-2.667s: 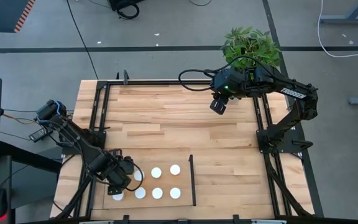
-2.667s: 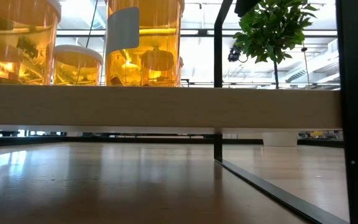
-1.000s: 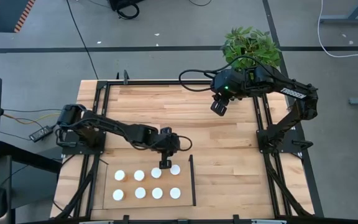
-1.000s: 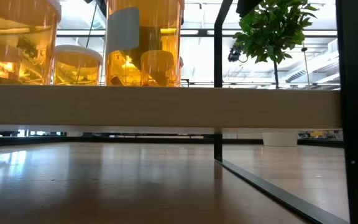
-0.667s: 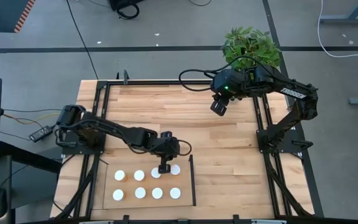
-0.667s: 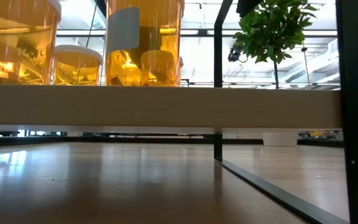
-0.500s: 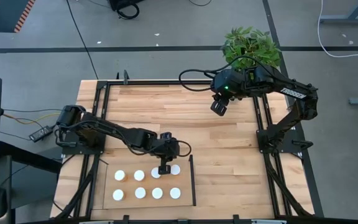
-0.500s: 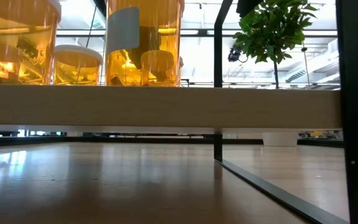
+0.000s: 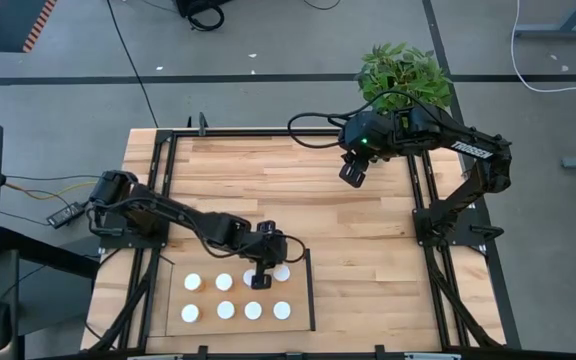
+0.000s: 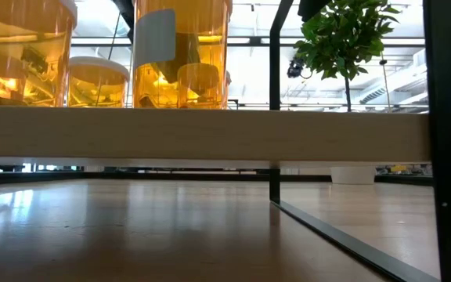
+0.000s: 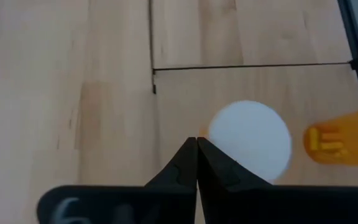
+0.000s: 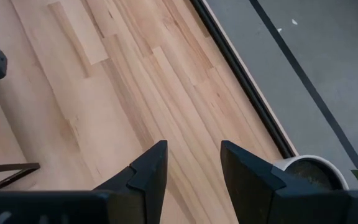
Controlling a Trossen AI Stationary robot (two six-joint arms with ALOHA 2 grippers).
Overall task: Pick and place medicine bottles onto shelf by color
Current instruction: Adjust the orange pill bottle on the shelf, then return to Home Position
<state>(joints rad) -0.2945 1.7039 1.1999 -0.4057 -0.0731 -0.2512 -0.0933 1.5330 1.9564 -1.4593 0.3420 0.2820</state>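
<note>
Nearest me, the pale, flat shelf (image 9: 298, 318) carries the bottles (image 9: 226, 310) in two tidy rows, white round caps up, so the placing looks nearly or wholly done (whether colour order is right I cannot judge). Seven caps show plainly from above; an eighth, I judge, sits under the left gripper (image 9: 259, 277), whose jaws are pressed together, empty, just beside a smooth white cap (image 11: 249, 139) of a glossy amber bottle. A thin black strip (image 9: 310, 290) edges the shelf. Farther off, over bare planked tabletop (image 9: 268, 180), the right gripper (image 9: 349, 172) hangs with jaws apart, holding nothing, near the leafy plant (image 9: 404, 72).
</note>
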